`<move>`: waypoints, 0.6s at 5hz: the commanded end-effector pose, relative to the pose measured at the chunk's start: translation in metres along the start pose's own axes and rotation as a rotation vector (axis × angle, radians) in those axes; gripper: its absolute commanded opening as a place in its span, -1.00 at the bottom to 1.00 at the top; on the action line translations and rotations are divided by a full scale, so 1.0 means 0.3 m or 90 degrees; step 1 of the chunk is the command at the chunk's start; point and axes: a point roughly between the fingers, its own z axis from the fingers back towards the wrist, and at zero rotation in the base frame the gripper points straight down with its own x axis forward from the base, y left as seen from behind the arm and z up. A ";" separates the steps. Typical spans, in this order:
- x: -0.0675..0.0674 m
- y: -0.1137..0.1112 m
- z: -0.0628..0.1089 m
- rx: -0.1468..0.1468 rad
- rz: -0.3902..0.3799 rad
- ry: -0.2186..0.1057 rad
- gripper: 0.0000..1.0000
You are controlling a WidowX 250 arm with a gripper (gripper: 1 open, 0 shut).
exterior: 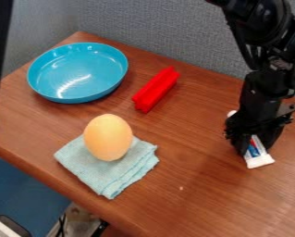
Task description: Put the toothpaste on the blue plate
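Note:
The toothpaste (260, 153) is a small white tube with red and blue print, lying on the wooden table at the right. My black gripper (253, 139) points straight down onto it, its fingers shut on the tube's middle; the white lower end sticks out below the fingers. The blue plate (77, 72) sits far off at the table's back left, with nothing in it.
A red rectangular block (154, 89) lies between the plate and the gripper. An orange egg-shaped object (107, 137) rests on a light teal folded cloth (107, 165) near the front edge. The table runs on to the right of the tube.

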 end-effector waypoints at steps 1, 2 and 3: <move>0.017 -0.022 0.074 -0.031 -0.009 -0.019 -1.00; 0.017 -0.015 0.081 -0.028 -0.014 -0.018 -1.00; 0.017 -0.009 0.088 -0.026 -0.019 -0.017 -1.00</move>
